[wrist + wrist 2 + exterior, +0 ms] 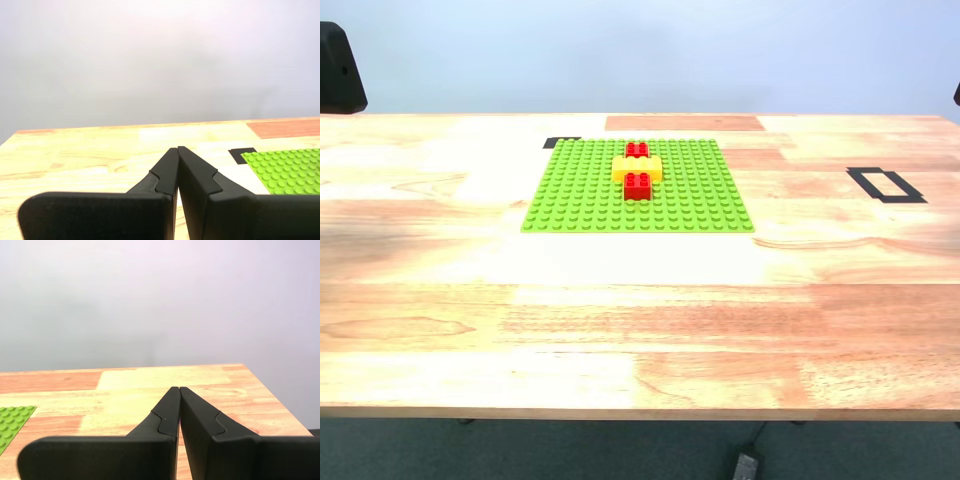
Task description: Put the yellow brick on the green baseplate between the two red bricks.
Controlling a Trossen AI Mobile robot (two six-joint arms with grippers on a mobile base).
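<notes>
Yellow oblong plastic brick (637,168) sits between two red square bricks (637,186) on lime-green studded baseplate (580,190), away from my first claw (177,149) and second claw (179,388), both closed empty.

Yellow brick seated between two red bricks on our green baseplate.

We see the baseplate (638,190) lying flat on the wooden table (640,320), toward its far side. The yellow brick (637,168) sits crosswise on the plate, with one red brick (637,150) touching its far side and the other red brick (638,185) touching its near side. A black tape outline (885,185) marks the table at the exterior view's right, well apart from the plate.
</notes>
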